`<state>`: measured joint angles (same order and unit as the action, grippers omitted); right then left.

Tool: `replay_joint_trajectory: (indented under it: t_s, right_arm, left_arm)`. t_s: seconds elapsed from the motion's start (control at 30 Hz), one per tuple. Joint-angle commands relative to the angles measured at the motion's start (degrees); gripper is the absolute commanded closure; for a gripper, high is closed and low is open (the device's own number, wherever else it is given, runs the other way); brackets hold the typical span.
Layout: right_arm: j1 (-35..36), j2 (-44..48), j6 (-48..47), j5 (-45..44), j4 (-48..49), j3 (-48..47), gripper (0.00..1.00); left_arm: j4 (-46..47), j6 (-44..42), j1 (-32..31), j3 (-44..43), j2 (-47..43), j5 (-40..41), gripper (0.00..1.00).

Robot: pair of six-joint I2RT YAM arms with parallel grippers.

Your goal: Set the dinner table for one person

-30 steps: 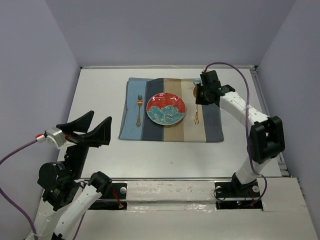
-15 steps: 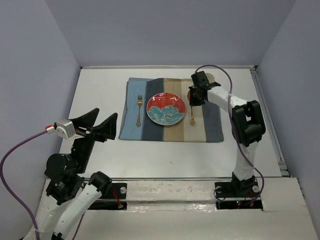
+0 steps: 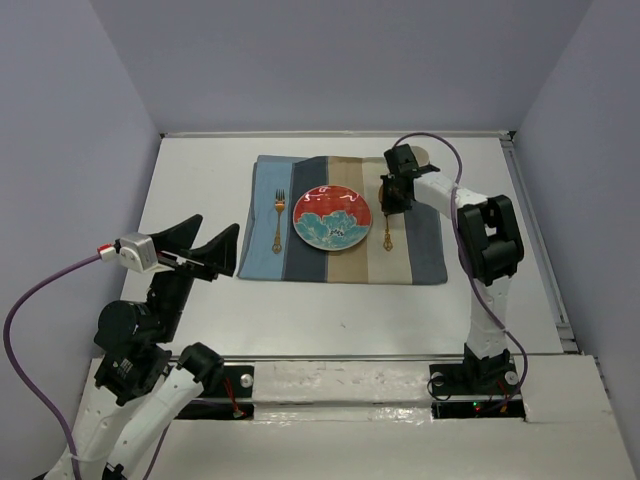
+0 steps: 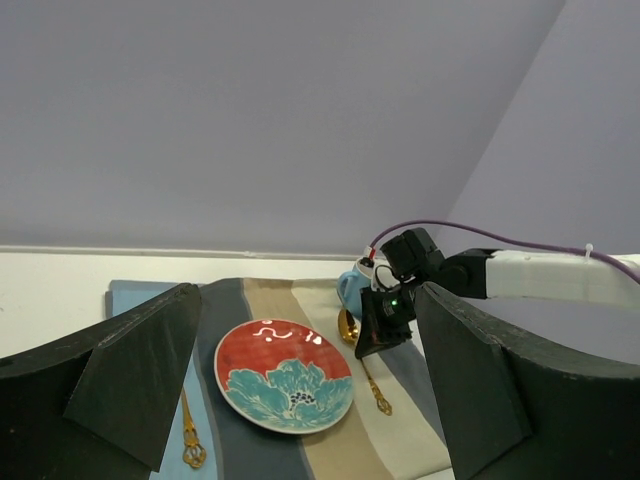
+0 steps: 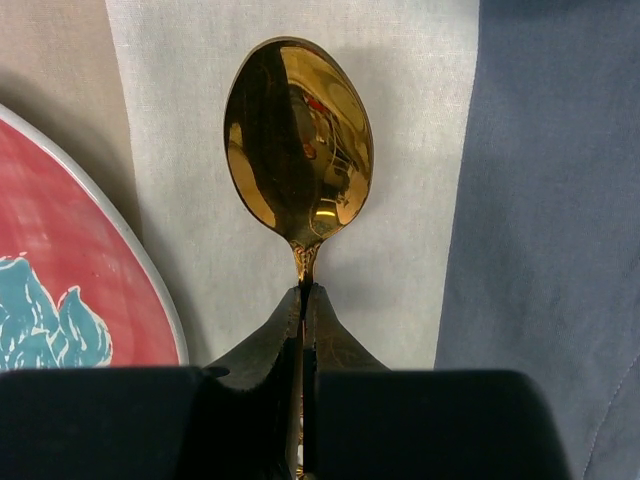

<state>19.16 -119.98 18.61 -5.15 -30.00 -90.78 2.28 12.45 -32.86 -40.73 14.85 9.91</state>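
No readable text, labels, brands or numbers in any view. The closest thing to a mark is the white squiggle on the red part of the plate (image 3: 332, 219), and that's decoration, not lettering. The red tag (image 3: 103, 250) on the left wrist cable is too small to read.

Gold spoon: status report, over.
Right gripper shut on shiny gold metal spoon, over striped cloth placemat right of red-and-teal round plate. Left gripper open, aside. Nothing blocking.

White dinner table (image 3: 200, 180) w/ striped placemat (image 3: 420, 252) lying flat on it, approx. centred, toward far edge.
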Motion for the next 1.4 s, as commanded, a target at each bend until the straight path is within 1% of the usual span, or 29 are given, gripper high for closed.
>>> replay_joint_trajectory:
  t_s: [0.0,0.1,0.13,0.23,0.27,0.37,0.5,0.6,0.63,0.67,0.73,0.77,0.83,0.87,0.9,0.97,1.0,1.03,1.1,1.13,1.17,1.2,1.23,1.27,1.33,1.37]
  right_arm:
    - [0.0,-0.2,0.1,-0.5,2.0,-2.7,1.0]
    - [0.0,-0.2,0.3,-0.7,2.0,-2.7,0.88]
    - [0.0,0.3,0.5,-0.8,2.0,-2.7,0.8]
    - [0.0,1.6,0.5,-0.6,2.0,-2.2,0.74]
    - [0.0,2.9,0.5,-0.1,2.0,-1.9,0.7]
    - [0.0,5.0,0.5,0.9,2.2,-0.6,0.66]
    - [0.0,9.9,0.9,2.2,2.5,2.4,0.66]
    - [0.0,17.0,1.2,3.5,4.5,7.1,0.68]
    - [0.7,21.2,1.6,3.5,5.9,10.2,0.7]
    - [1.2,23.5,2.2,3.7,6.8,12.0,0.73]
    - [1.8,28.3,2.7,4.6,9.2,16.1,0.75]
    - [1.8,33.6,3.1,6.5,12.0,20.7,0.75]
    - [2.4,39.3,3.9,8.4,14.4,24.5,0.76]
    - [2.4,44.8,4.1,9.8,14.6,25.8,0.76]
    - [2.4,47.4,4.3,12.5,14.7,27.7,0.76]
    - [2.4,52.5,4.6,14.4,14.7,28.6,0.76]
    - [2.4,57.4,4.8,15.9,14.7,29.2,0.74]
    - [2.4,59.8,4.9,16.8,14.8,29.3,0.72]
    - [2.4,64.4,5.4,17.3,14.8,29.8,0.63]
    - [2.4,68.9,5.9,16.8,14.4,30.5,0.46]
    - [2.4,70.8,5.9,16.1,14.0,30.8,0.46]
    - [2.4,72.6,5.9,13.9,13.5,31.2,0.23]
    - [2.4,75.5,5.6,12.6,11.9,32.0,0.2]
    - [2.4,76.6,5.3,11.5,10.8,32.2,0.19]
    - [2.4,78.6,5.4,8.3,8.7,32.5,0.19]
    - [2.4,80.2,5.5,6.1,6.3,32.7,0.21]
  left_arm:
    - [2.5,-1.1,0.6,0.1,0.9,-0.3,0.01]
    - [2.5,-1.0,0.6,0.1,0.9,-0.5,0.01]
    - [2.5,-1.0,0.6,0.1,1.0,-0.5,0.01]
    - [2.5,-1.0,0.7,0.1,0.9,-0.6,0.01]
    - [2.5,-1.0,0.7,0.2,0.9,-0.6,0.01]
    - [2.5,-1.0,0.8,0.2,1.0,-0.4,0.01]
    - [2.5,-1.0,1.1,0.2,1.3,-0.3,0.01]
    - [2.5,-1.1,1.5,0.2,1.8,-0.2,0.01]
    - [2.5,-1.0,1.7,0.3,2.0,-0.4,0.01]
    - [2.5,-0.9,1.7,0.2,2.2,-0.9,0.01]
    - [2.5,-0.9,2.0,0.2,3.0,-1.1,0.01]
    - [2.5,-0.8,2.3,0.3,3.3,-0.9,0.01]
    - [2.5,-1.0,2.5,0.4,3.7,-0.2,0.01]
    - [2.3,-1.1,2.5,0.5,3.8,0.2,0.01]
    - [2.2,-1.0,2.7,0.5,4.0,1.4,0.01]
    - [2.0,-1.2,3.1,0.5,4.0,2.7,0.01]
    - [1.8,-1.4,3.4,0.5,4.2,4.2,0.01]
    - [1.7,-1.3,3.6,0.5,4.5,5.0,0.01]
    - [1.2,-1.5,4.0,0.4,4.8,6.2,0.01]
    - [1.0,-1.2,4.1,0.4,5.6,6.8,0.01]
    - [1.0,-1.1,4.1,0.3,6.1,6.6,0.01]
    - [0.8,-1.0,4.2,0.2,6.4,6.4,0.01]
    - [0.7,-0.8,4.5,0.0,7.4,6.2,0.01]
    - [0.4,-0.7,4.5,-0.1,8.1,6.2,0.01]
    - [-0.3,-0.8,4.5,-1.1,9.3,5.3,0.01]
    - [-1.0,-0.8,4.6,-1.5,10.2,5.0,0.01]
